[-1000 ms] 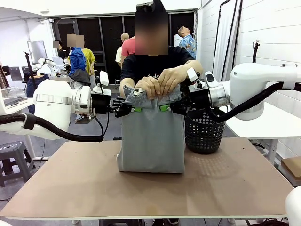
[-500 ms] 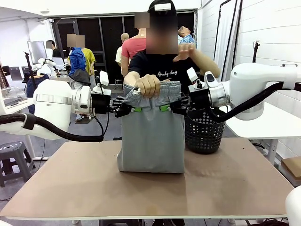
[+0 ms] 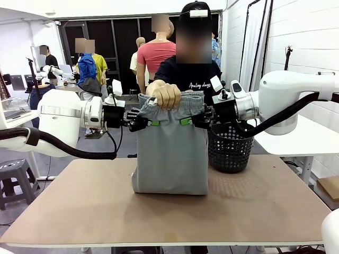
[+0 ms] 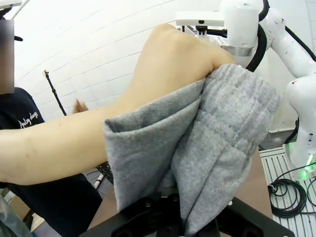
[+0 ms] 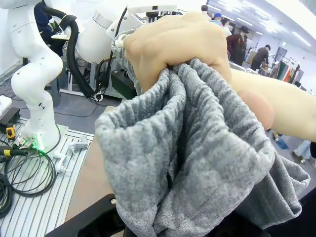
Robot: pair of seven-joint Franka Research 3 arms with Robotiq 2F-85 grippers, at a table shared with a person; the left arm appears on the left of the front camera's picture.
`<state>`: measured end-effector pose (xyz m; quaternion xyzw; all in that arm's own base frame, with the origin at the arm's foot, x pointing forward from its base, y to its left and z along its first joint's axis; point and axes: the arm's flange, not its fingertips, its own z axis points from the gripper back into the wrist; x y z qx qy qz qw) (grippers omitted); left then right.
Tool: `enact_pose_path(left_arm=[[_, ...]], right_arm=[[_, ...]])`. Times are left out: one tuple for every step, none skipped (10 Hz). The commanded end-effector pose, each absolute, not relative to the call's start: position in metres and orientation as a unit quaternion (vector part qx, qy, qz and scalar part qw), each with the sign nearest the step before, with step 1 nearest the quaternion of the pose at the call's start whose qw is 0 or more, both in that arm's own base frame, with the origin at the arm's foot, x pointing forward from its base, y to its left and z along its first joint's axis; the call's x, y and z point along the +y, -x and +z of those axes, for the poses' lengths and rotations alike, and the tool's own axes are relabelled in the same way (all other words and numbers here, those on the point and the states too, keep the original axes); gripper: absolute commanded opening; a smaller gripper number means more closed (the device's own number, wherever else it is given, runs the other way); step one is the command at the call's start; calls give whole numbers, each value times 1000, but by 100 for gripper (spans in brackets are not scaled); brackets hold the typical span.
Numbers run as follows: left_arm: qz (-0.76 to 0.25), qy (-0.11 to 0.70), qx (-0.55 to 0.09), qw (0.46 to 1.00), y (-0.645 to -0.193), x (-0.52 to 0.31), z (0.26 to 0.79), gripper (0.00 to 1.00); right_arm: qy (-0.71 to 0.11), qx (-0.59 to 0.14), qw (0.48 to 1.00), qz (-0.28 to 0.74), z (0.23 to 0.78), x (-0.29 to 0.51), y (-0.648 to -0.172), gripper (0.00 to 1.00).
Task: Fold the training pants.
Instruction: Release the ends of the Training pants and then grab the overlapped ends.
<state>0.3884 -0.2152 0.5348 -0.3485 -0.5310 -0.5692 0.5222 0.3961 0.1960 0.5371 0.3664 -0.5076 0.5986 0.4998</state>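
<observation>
Tabletop [image 3: 79,211] spreads wide around hanging training pants [image 3: 169,159].

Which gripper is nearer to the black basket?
Right. The right gripper grips the pants close beside the basket; the left gripper holds their far edge.

My count: training pants [image 3: 169,159] x1. My grippers x2: left gripper [image 3: 153,123], right gripper [image 3: 186,121]. Person's hand [image 3: 166,95] x1. Black mesh basket [image 3: 229,153] x1. Table [image 3: 254,206] x1.
</observation>
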Motion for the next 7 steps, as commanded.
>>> enact_pose_path(left_arm=[[-569, 348, -533, 521, -388, -215, 537, 0], [-569, 348, -533, 521, -388, -215, 537, 0], [-569, 348, -533, 521, -388, -215, 537, 0], [-569, 348, -533, 521, -388, -215, 537, 0], [-569, 348, -533, 521, -388, -215, 537, 0], [-569, 348, -533, 521, -388, -215, 537, 0], [-569, 348, -533, 521, -388, -215, 537, 0]], right_arm=[[-365, -509, 500, 598, 539, 200, -394, 0], [-365, -509, 500, 598, 539, 200, -394, 0], [-365, -509, 500, 598, 539, 200, -394, 0], [-365, -509, 500, 598, 539, 200, -394, 0], [-365, -509, 500, 598, 539, 200, -394, 0], [-365, -509, 500, 598, 539, 200, -394, 0], [-365, -509, 500, 598, 539, 200, -394, 0]])
